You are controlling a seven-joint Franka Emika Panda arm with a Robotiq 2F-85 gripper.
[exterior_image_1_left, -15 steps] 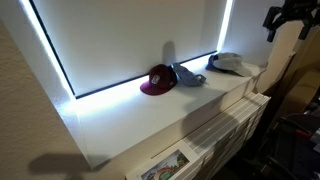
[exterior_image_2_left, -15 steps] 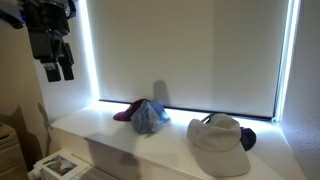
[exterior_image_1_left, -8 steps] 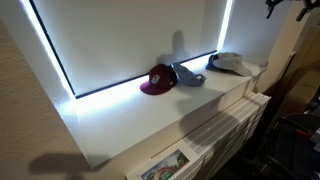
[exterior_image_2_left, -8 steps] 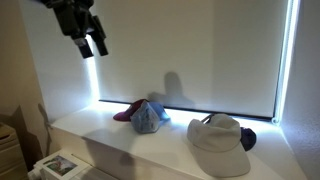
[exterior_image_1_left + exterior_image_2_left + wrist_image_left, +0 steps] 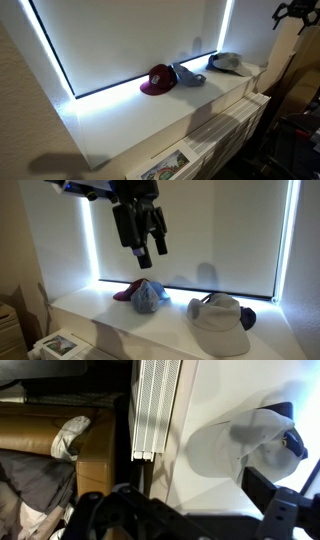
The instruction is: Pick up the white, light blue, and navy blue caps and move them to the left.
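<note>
The pincer (image 5: pixel 150 252) is hovering, spread and empty, above the bench (image 5: pixel 95 321). The white cap (image 5: pixel 218 314) is lying against the navy blue cap (image 5: pixel 248 319), and the light blue cap (image 5: pixel 150 298) is lying against a maroon cap (image 5: pixel 124 293).

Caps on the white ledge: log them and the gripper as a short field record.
maroon cap: on the ledge, farthest from the white cap
light blue cap: right beside the maroon cap
white cap: apart from that pair
navy blue cap: mostly hidden behind the white cap
gripper: in the air above the caps, jaws apart, holding nothing
</note>
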